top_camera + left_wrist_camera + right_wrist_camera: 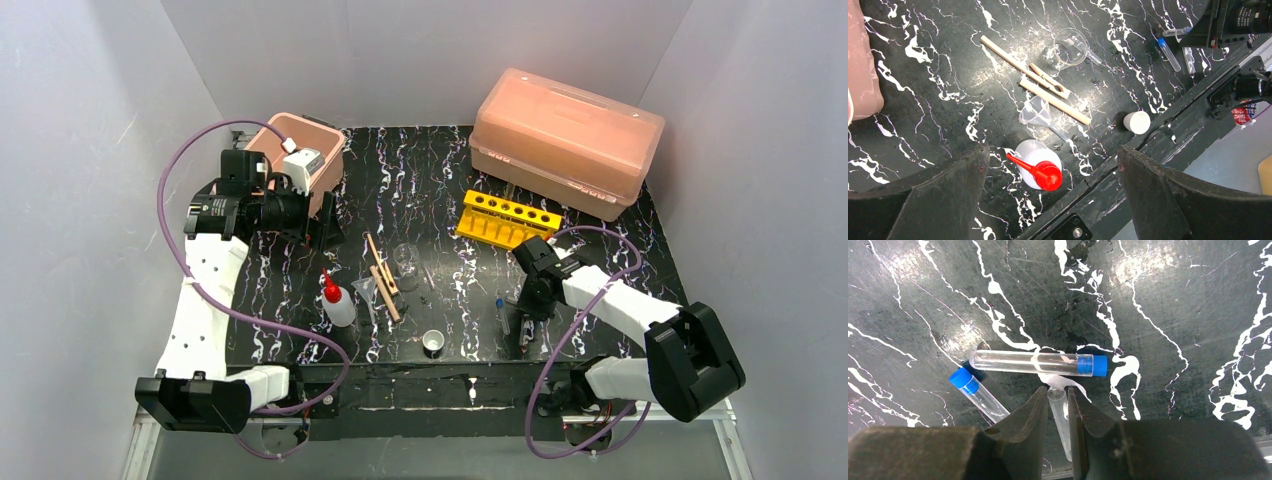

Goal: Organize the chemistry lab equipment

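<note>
Right claw [1057, 391] part open around one clear tube [1060, 412], low on the table [1173, 315] | second tube [1038, 363] lies across just beside the tips | we should clamp it, lift straight and slowly, then turn it upright for the yellow rack [508, 220] | left claw [1053, 150] apart, holds nothing

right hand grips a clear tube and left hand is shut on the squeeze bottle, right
No. The left wrist view shows the left hand open, clear of the squeeze bottle. The right hand does not yet grip a clear tube.
</note>
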Robot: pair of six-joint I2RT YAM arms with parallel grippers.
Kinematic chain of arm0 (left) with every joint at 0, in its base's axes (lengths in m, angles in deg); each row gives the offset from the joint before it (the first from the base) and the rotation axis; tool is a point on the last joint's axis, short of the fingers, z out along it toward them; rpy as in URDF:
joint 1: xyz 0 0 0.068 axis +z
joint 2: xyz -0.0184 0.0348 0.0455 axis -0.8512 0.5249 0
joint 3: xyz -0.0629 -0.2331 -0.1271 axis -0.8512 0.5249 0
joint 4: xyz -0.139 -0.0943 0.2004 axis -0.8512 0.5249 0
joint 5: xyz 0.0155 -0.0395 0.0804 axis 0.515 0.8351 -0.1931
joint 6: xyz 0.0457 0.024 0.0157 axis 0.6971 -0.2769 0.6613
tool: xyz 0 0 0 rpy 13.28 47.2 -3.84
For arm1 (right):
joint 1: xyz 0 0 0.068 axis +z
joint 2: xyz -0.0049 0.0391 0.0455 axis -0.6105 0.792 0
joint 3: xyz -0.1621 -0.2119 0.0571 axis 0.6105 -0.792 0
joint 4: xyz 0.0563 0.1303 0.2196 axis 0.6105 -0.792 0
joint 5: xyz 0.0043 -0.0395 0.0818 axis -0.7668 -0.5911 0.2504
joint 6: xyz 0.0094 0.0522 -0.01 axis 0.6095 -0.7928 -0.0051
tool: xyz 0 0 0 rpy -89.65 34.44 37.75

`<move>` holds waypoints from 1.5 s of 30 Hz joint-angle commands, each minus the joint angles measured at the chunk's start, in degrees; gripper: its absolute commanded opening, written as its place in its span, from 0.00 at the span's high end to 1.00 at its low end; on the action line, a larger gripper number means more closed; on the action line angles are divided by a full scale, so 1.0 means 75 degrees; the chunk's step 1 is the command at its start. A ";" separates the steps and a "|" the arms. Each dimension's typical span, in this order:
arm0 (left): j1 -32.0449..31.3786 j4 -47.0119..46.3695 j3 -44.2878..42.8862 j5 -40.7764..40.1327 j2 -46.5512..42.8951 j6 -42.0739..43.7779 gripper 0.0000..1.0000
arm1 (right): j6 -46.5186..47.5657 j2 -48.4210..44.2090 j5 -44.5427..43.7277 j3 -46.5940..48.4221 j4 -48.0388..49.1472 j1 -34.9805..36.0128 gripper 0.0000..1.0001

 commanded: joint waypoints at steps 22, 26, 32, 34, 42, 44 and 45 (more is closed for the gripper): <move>0.0061 0.0150 -0.0094 0.0105 -0.0280 0.0107 0.01 | -0.1085 -0.0566 -0.0396 -0.0292 -0.0848 0.1145 0.62; 0.0058 0.0177 -0.0166 0.0089 -0.0276 0.0106 0.01 | -0.1099 -0.0536 -0.0387 -0.0292 -0.0886 0.1191 0.67; 0.0052 0.0179 -0.0112 0.0074 -0.0291 0.0127 0.01 | -0.0990 -0.0273 -0.0427 -0.0156 -0.0742 0.1223 0.76; 0.0058 0.0189 -0.0123 0.0079 -0.0287 0.0145 0.01 | -0.0921 -0.0096 -0.0397 -0.0077 -0.0685 0.1217 0.80; 0.0061 0.0293 -0.0268 0.0166 -0.0208 0.0167 0.01 | -0.0649 0.0012 -0.0544 0.0472 -0.0804 0.1217 0.85; 0.0052 0.0284 -0.0283 0.0241 -0.0190 0.0144 0.01 | -0.0548 -0.0232 -0.0683 0.0743 -0.1030 0.1215 0.86; 0.0056 0.0255 -0.0275 0.0273 -0.0185 0.0108 0.01 | -0.0480 -0.0386 -0.0758 0.0915 -0.1165 0.1218 0.86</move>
